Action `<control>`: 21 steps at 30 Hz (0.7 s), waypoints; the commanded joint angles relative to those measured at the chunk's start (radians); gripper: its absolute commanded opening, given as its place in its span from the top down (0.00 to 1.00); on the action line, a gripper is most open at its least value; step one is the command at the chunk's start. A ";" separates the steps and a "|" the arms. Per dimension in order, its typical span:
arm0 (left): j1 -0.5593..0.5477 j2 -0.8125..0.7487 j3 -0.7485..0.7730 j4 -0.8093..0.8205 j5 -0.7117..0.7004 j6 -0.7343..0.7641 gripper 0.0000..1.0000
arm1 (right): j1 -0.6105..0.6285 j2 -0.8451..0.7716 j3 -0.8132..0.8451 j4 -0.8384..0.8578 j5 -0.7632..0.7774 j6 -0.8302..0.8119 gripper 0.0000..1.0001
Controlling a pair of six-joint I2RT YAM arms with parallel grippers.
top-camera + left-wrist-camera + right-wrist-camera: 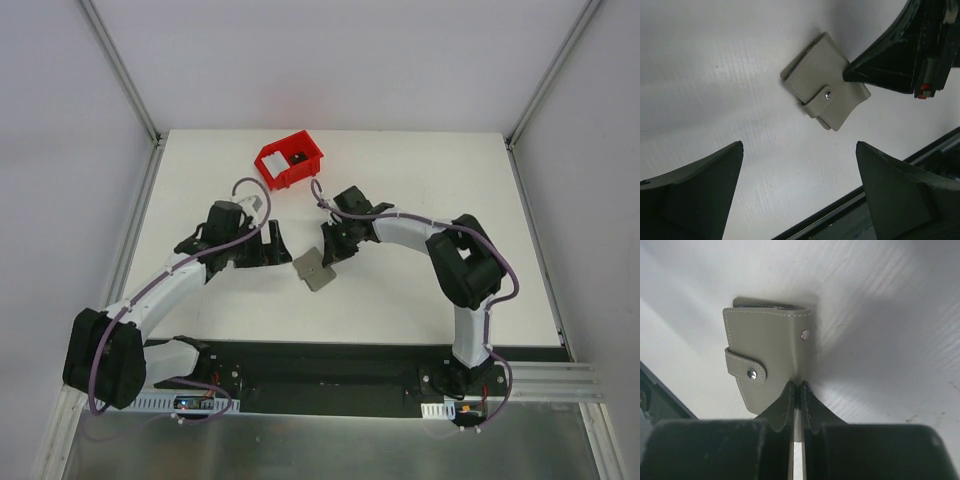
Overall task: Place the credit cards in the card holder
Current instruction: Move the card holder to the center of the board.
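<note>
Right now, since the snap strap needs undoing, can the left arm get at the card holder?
Probably yes. The left gripper hangs open just short of the card holder, with bare table between. The right gripper pinches only one edge, leaving the strap uncovered.

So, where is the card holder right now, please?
In the top view, the card holder lies nearer the arms than the red bin, between the open left gripper and the right gripper, which is shut on its edge.

Grey card holder [770, 350] — pale stitching [765, 313], silver snaps [751, 373]; red bin [289, 160]; white table [420, 200].
</note>
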 commanded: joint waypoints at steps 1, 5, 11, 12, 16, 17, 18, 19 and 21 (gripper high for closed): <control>-0.094 0.061 0.056 0.043 0.055 0.122 0.09 | 0.019 -0.077 -0.066 0.074 -0.081 0.024 0.99; -0.121 0.158 0.100 0.051 0.191 0.186 0.16 | 0.023 -0.097 -0.141 0.121 -0.144 -0.027 0.99; -0.163 0.308 0.152 0.059 0.342 0.236 0.23 | 0.023 -0.088 -0.158 0.128 -0.177 -0.062 0.99; -0.168 0.328 0.158 0.059 0.371 0.236 0.26 | 0.025 -0.088 -0.156 0.127 -0.169 -0.063 0.99; -0.186 0.391 0.169 0.059 0.397 0.232 0.30 | 0.023 -0.080 -0.155 0.121 -0.149 -0.065 0.99; -0.189 0.402 0.166 0.059 0.393 0.232 0.30 | 0.022 -0.077 -0.152 0.121 -0.151 -0.062 0.99; -0.192 0.415 0.168 0.060 0.385 0.232 0.31 | 0.022 -0.074 -0.152 0.121 -0.152 -0.062 0.99; -0.192 0.428 0.165 0.062 0.382 0.232 0.32 | 0.022 -0.074 -0.155 0.121 -0.152 -0.059 0.99; -0.192 0.449 0.166 0.062 0.373 0.234 0.32 | 0.022 -0.073 -0.156 0.122 -0.151 -0.058 0.99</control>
